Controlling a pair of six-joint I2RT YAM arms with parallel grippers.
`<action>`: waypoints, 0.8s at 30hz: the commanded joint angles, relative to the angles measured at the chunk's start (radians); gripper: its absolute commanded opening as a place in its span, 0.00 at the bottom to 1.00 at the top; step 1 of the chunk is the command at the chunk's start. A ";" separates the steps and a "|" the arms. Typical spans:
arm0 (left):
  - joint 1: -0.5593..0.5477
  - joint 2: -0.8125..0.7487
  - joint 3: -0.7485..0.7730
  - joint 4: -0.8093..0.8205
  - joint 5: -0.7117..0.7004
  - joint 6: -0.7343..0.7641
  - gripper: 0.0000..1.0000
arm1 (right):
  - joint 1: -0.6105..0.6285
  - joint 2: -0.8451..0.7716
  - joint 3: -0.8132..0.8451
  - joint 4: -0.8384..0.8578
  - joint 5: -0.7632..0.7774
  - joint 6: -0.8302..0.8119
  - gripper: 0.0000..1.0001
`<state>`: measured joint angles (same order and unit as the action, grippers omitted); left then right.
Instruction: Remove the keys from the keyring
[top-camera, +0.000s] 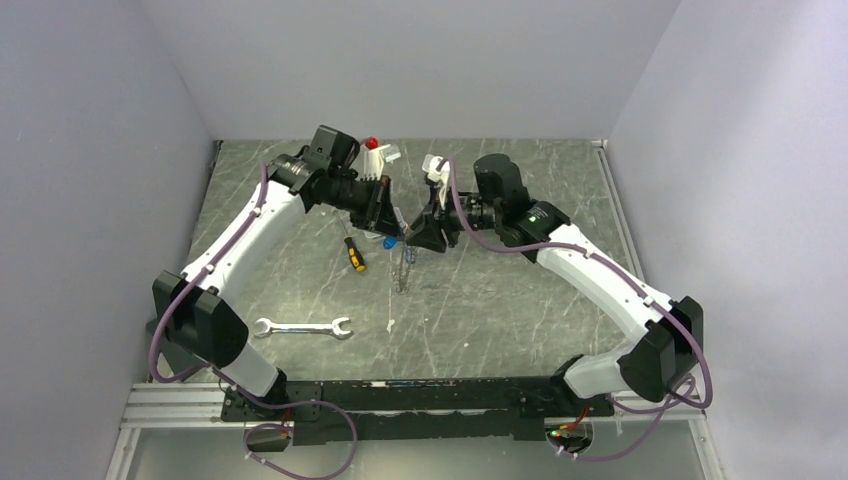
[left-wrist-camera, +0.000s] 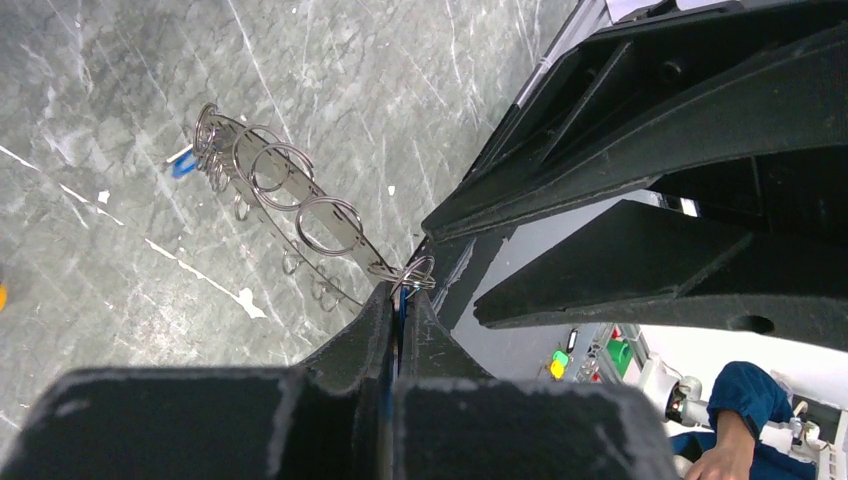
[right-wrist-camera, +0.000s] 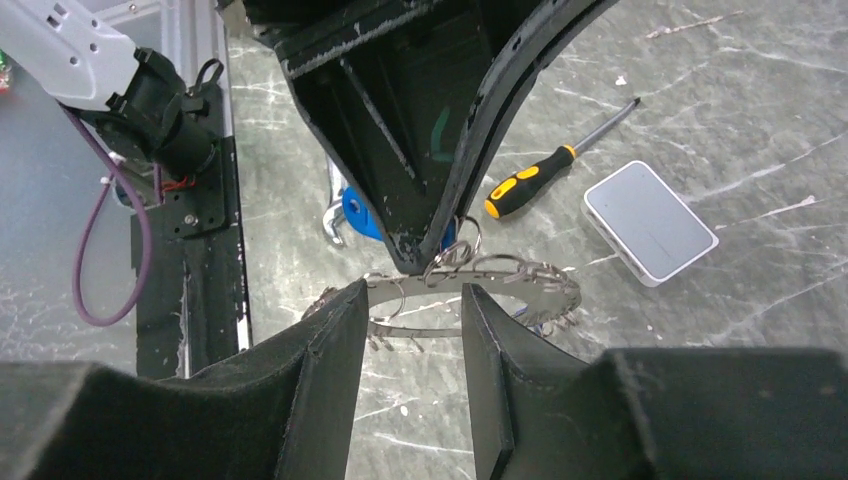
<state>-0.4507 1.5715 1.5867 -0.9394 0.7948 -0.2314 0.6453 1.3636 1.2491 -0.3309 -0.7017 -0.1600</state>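
**Inspector:** Left wrist view: the left gripper (left-wrist-camera: 402, 296) is pressed together at the rim of the keyring (left-wrist-camera: 290, 190). A blue sliver shows between its pads.

**Clerk:** Which key?

**Inspector:** It looks to be the blue-headed key (right-wrist-camera: 355, 215), which shows at that gripper's side. A second blue key (left-wrist-camera: 181, 165) lies on the table beneath the ring.

**Clerk:** And the right gripper (right-wrist-camera: 414, 292)?

**Inspector:** Spread, with the rim passing between its fingers. Whether they touch it, I cannot tell. The keyring is at mid-table (top-camera: 500, 300), just right of the screwdriver (top-camera: 354, 253). The wrench (top-camera: 302, 327) lies near left.

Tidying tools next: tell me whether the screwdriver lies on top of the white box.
No, the screwdriver lies beside the white box, not touching it.
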 joint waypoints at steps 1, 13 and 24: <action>-0.013 -0.034 0.015 0.031 -0.003 -0.010 0.00 | 0.017 0.007 0.067 0.055 0.032 0.018 0.42; -0.022 -0.044 0.010 0.027 0.007 0.012 0.00 | 0.030 0.021 0.062 0.028 0.086 -0.033 0.38; -0.022 -0.055 0.005 0.026 0.036 0.032 0.00 | 0.031 0.031 0.059 -0.002 0.142 -0.081 0.36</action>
<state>-0.4683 1.5715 1.5867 -0.9398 0.7883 -0.2222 0.6697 1.3956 1.2781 -0.3340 -0.6174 -0.1986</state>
